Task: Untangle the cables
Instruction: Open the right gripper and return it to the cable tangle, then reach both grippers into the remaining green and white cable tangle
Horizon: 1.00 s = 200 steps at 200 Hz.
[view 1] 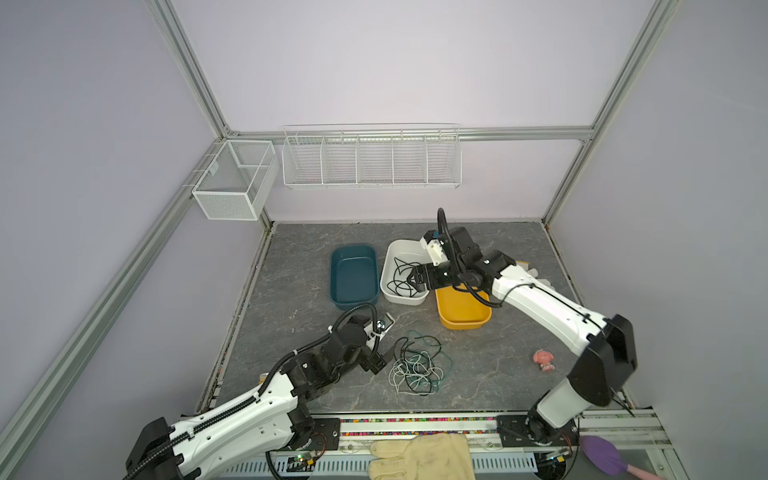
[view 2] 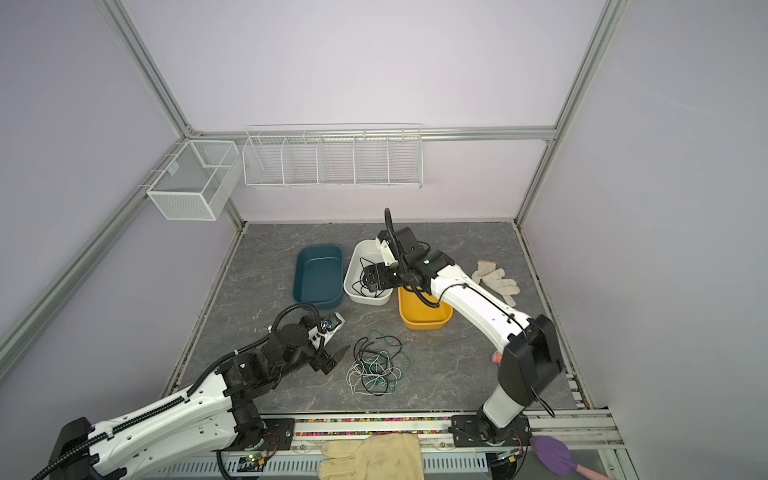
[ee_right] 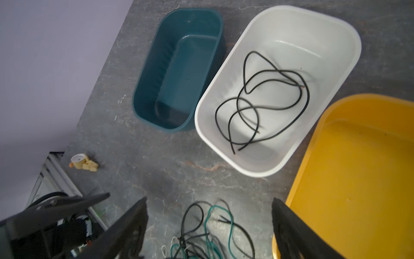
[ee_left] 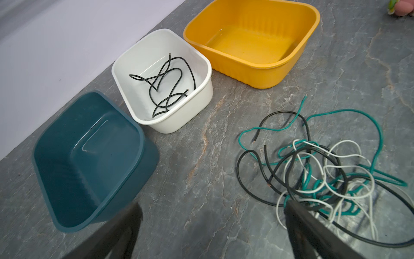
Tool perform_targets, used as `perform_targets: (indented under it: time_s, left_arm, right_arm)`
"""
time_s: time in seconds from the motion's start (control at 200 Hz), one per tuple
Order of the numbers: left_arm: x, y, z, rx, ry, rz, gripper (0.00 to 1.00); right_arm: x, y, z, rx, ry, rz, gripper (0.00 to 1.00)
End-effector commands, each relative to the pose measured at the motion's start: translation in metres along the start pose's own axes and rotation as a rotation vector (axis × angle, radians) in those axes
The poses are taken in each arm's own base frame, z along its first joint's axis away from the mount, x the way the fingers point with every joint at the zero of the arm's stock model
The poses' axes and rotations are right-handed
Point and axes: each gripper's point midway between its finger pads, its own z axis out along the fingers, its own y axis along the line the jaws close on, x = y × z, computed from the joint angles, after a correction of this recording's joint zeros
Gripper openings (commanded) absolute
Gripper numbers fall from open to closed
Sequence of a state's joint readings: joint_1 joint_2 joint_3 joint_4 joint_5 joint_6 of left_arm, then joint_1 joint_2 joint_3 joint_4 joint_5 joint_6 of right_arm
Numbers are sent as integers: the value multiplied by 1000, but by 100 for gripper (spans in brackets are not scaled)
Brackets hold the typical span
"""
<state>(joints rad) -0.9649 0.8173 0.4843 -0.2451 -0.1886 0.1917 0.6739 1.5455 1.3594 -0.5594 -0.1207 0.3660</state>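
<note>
Cables (view 1: 417, 365), black, white and green, lie tangled on a grey stone-look table (view 1: 299, 266); their count is unclear. More black cable (ee_right: 264, 101) lies in the white tub (ee_right: 356, 42), middle of three, between a teal tub (view 1: 353, 274) and a yellow tub (view 1: 461, 316). Both grippers are spread, empty: left gripper (view 1: 384, 360) beside the tangle, right gripper (view 1: 411, 282) over the white tub. Lilac walls (view 1: 374, 62).

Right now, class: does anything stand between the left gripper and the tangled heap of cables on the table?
Nothing visible does. The left gripper stands open right beside the heap of cables, with only bare table around it. In the left wrist view one finger overlaps the heap's edge.
</note>
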Motion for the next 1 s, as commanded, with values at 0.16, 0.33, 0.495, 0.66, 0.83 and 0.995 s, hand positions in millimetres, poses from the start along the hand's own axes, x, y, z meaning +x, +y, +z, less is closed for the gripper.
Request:
perform_targets:
  time_s: [0.16,0.33,0.495,0.66,0.83,0.995]
  left_arm:
    - [-22,-16,-3,103,-45,-21,99]
    - [-37,-24,-3,163,-38,-118,100]
    - [-30,-47,4,282,69,-254,97]
    - [-16,-62,12,337,168,-382,88]
    - [3,-65,13,318,251,-511,85]
    - [14,-60,16,270,252,-605,83]
  right_arm:
    - [75,-18,-22,-15,-4,27,90]
    - [112,-24,-27,-33,-6,18,88]
    - [128,-25,-27,-79,-59,-2,88]
    - [142,-25,-22,-117,-68,-7,88]
    - [154,-33,-14,-92,-62,19,88]
    - [153,-27,-19,-89,-89,-13,88]
